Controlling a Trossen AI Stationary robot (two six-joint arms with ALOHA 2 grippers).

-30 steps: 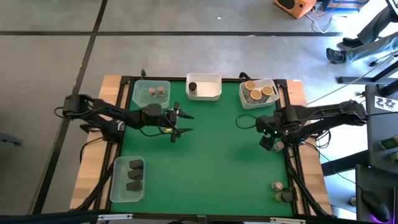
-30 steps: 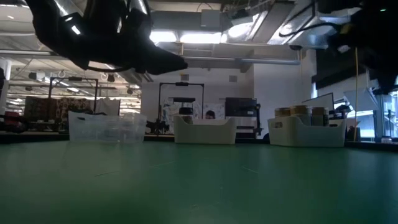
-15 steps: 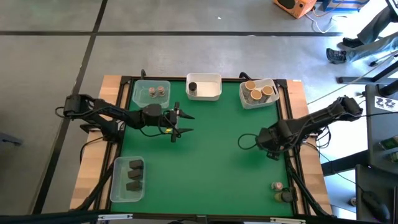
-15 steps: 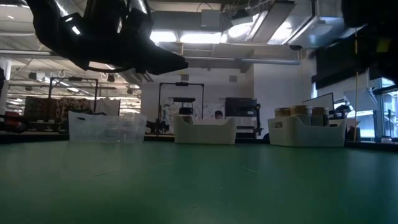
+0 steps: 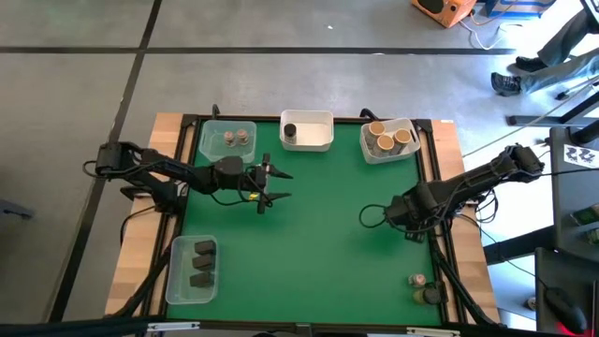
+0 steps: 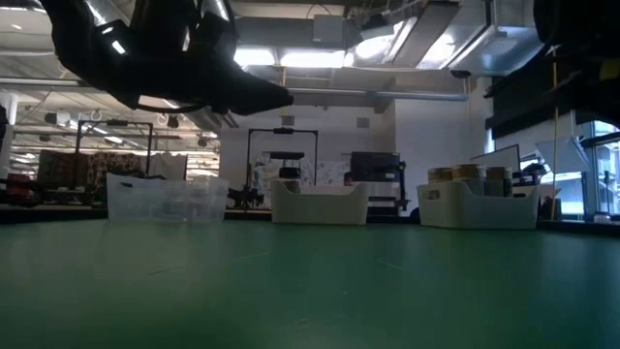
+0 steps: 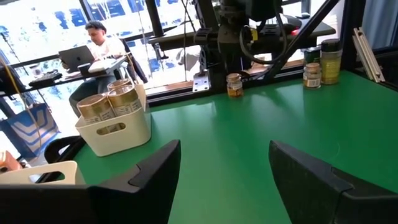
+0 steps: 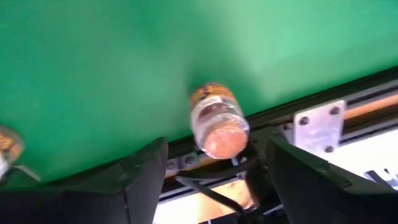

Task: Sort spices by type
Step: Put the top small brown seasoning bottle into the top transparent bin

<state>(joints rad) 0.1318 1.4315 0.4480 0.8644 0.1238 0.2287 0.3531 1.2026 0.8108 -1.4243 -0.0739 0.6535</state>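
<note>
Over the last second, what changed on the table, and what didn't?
The right arm swung back from near the tub of tan-lidded jars toward the table's right edge; the right gripper now hangs over a tan-lidded jar there, jaws astride it, not closed. Nothing was picked up or released. The left gripper stayed open mid-table; the tubs and the jars at the near right corner are unmoved.

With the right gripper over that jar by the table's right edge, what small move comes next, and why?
Probably lower the right gripper and close on the tan-lidded spice jar: the jar sits between its open fingers, not yet held, beside the table's edge rail. The left gripper waits mid-table.
</note>
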